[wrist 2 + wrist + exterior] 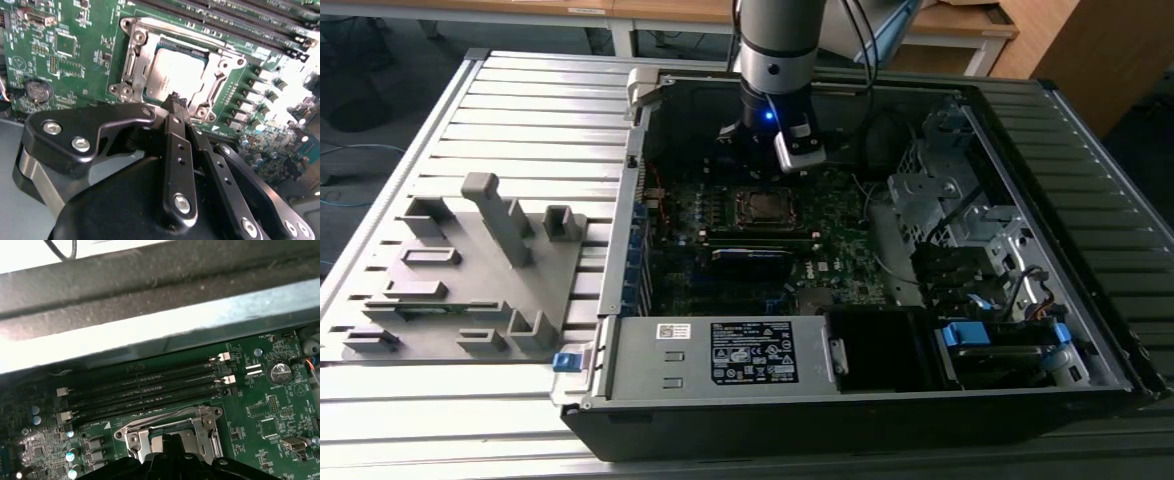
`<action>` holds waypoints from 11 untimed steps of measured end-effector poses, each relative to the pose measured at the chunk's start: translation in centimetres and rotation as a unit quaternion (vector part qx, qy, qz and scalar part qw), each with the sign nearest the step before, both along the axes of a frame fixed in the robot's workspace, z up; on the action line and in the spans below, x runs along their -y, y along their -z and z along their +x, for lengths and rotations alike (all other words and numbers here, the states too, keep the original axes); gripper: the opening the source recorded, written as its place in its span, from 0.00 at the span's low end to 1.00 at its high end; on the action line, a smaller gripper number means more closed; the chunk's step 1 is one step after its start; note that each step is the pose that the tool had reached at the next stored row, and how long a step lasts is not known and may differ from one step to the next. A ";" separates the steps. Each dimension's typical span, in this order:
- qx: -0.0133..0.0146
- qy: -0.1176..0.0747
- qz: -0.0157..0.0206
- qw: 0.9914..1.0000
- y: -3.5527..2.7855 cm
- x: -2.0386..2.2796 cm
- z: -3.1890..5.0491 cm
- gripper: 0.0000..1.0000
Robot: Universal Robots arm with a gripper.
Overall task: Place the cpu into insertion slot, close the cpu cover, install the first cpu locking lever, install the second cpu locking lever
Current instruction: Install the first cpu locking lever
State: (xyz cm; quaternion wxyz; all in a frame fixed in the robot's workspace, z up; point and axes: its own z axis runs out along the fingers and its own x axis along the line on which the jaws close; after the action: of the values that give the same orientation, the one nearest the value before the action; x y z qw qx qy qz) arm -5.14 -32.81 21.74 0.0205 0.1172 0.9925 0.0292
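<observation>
So the fingers (175, 107) are pressed together with nothing between them, tips hovering right at the near edge of the socket in the second wrist view. In the first wrist view the same closed tips (172, 440) sit just over the socket frame.

The cpu (175, 75) is already sitting in the slot, dull grey face up, looks flat and square to the socket. The cover (212, 65) is down over it, silvery frame lying around the chip with the chip showing through the cut-out. So the first two steps look done to me.

That puts us at the lever stage, I'd say. There's a thin wire lever (160, 416) running along the socket's side toward the memory slots (145, 385); I can't tell from here whether it's hooked under its catch or not, and I can't make out the other lever clearly.

My take on what the lever work calls for: closed tips used as a pusher, pressing the wire down and sideways under its tab without sliding off onto the board (80, 55). Slipping is the risk, with small parts all around.

From the exterior view the arm (781, 60) reaches down into the open case (881, 400), which lies on the slatted worktop (534, 110).
</observation>
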 end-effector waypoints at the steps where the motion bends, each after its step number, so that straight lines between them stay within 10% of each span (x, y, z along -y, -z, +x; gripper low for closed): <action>1: 0.000 0.000 0.000 1.000 -0.02 0.06 0.00 0.11; 11: 0.000 0.000 0.000 1.000 -0.05 1.30 0.01 0.11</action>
State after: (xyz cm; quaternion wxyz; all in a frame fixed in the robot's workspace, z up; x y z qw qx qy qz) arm -5.13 -34.11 21.80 0.0205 0.1172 0.9925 0.0292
